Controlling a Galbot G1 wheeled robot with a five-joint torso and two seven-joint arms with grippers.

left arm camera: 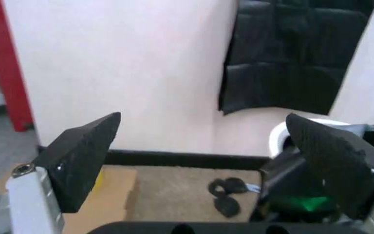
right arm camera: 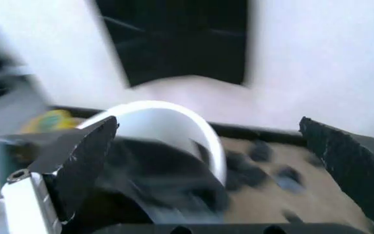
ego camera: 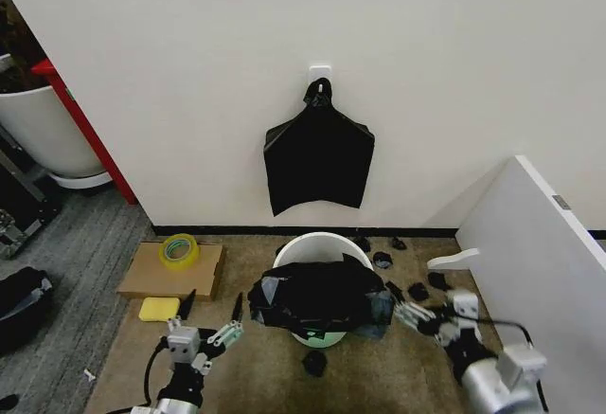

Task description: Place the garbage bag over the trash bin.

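The cream-white trash bin (ego camera: 323, 242) stands on the carpet by the wall. The glossy black garbage bag (ego camera: 317, 300) lies crumpled over the bin's front half, while the rear rim stays bare. My left gripper (ego camera: 213, 312) hovers open just left of the bag, holding nothing. In the left wrist view the bin (left arm camera: 279, 135) and the bag (left arm camera: 284, 178) show at the right edge, partly behind a finger. At the bag's right edge, my right gripper (ego camera: 409, 315) is open. The right wrist view has the bin's rim (right arm camera: 196, 124) and the bag (right arm camera: 154, 183) ahead of that gripper (right arm camera: 206, 129).
A flat black bundle of bags (ego camera: 319, 158) hangs on the wall above the bin. Cardboard (ego camera: 156, 277) with a yellow tape roll (ego camera: 178, 250) and a yellow sponge (ego camera: 158, 309) lie left. Black scraps (ego camera: 417, 291) dot the carpet. A white partition (ego camera: 540, 253) bounds the right.
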